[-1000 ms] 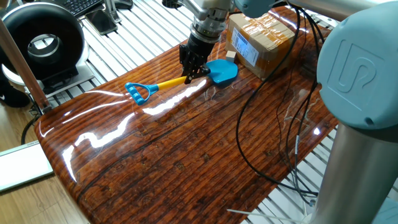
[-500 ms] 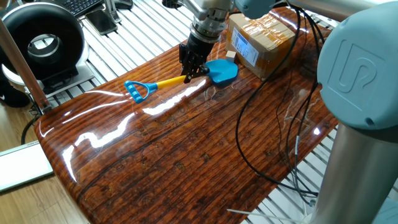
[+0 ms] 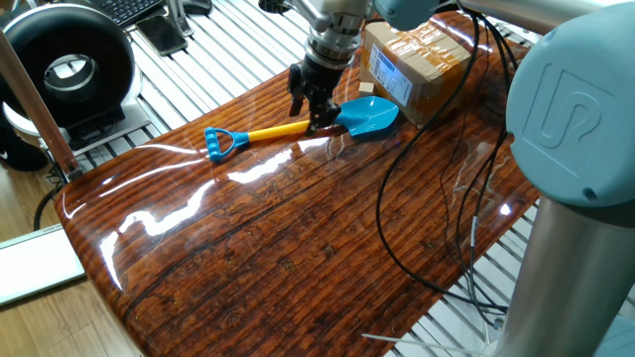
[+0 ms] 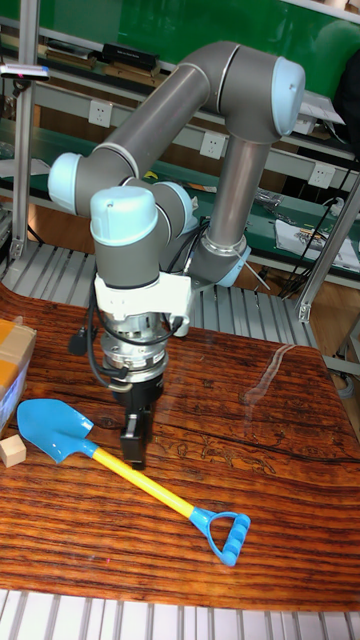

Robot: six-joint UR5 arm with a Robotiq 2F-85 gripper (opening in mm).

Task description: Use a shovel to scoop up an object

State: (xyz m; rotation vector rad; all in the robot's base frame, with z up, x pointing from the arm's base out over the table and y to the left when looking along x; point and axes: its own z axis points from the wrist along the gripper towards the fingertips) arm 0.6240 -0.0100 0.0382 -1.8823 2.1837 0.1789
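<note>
Blue plastic forms the blade of the shovel [image 3: 369, 116] and its D-shaped handle end, joined by a thin yellow shaft. The black hand [image 3: 314, 111] is open over that shaft close behind the blade, reaching down from above. The fixed view shows the fingers only as a dark mass, and the tall fixed view gives them as one narrow black block [image 4: 134, 432], so their exact place over the shaft is hard to make out. Under the hand a short stretch of shaft is hidden.

From the hand, the blade extends to one side and the long part of the shaft runs off the other way to the handle. In the tall fixed view the shovel [image 4: 60, 432] slopes, its blade higher in the picture than its handle; whether any part is off the desk [image 3: 298, 238] I cannot tell, as the glossy dark wood throws strong glare just beside the shaft.

The cube [image 4: 13, 450], small and pale tan, sits just beside the blade, very near or touching its lower edge. In the fixed view a small pale block at the blade's far edge is the cube. A cardboard box [image 3: 415, 61] stands beyond the blade, cut off at the tall view's edge. Loose black cables [image 3: 417, 198] hang from the arm above the desk, well apart from the hand.
</note>
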